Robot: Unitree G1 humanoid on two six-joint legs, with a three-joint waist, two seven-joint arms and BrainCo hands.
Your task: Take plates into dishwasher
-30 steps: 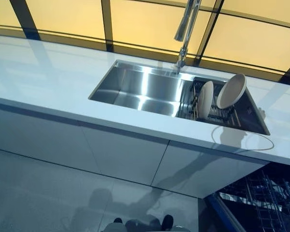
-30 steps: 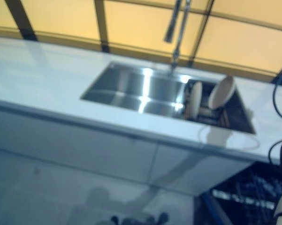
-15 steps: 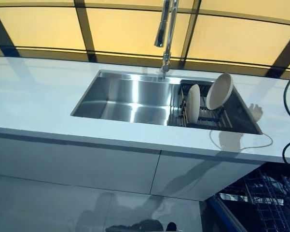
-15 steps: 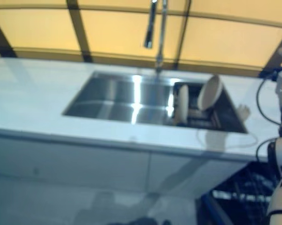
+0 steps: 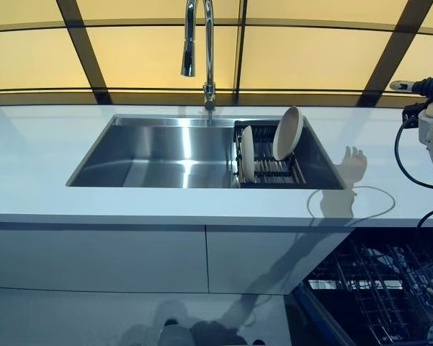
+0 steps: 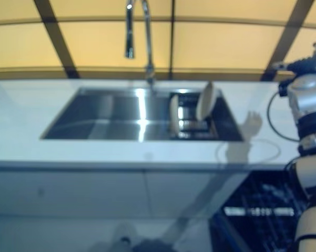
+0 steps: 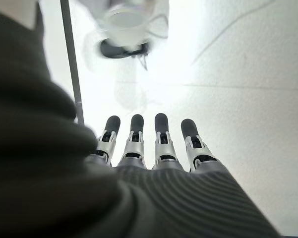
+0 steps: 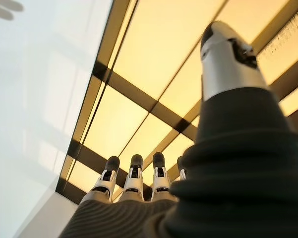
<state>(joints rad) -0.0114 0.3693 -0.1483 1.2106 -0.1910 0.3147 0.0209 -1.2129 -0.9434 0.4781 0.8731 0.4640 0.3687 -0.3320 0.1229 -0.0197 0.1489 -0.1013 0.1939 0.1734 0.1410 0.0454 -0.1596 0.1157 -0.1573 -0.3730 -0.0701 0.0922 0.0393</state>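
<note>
Two pale plates stand in a dark wire rack (image 5: pixel 271 170) at the right end of the steel sink (image 5: pixel 151 153). One plate (image 5: pixel 248 153) stands on edge, the other plate (image 5: pixel 287 132) leans back behind it. My right hand (image 6: pixel 305 65) is raised at the far right, above the counter and well right of the plates. It is open, its fingers (image 8: pixel 134 177) straight toward the yellow wall panels, and holds nothing. My left hand (image 7: pixel 161 145) shows only in the left wrist view, open and empty, fingers pointing at the pale floor.
A tall chrome faucet (image 5: pixel 207 52) rises behind the sink's middle. The white counter (image 5: pixel 29 166) runs left and right of the sink. Below the counter at the lower right, the dishwasher's wire rack (image 5: pixel 375 288) stands pulled out.
The camera has swung, so the sink now sits level and nearer the middle. My right arm has come further into view at the right edge. The plates have not moved.
</note>
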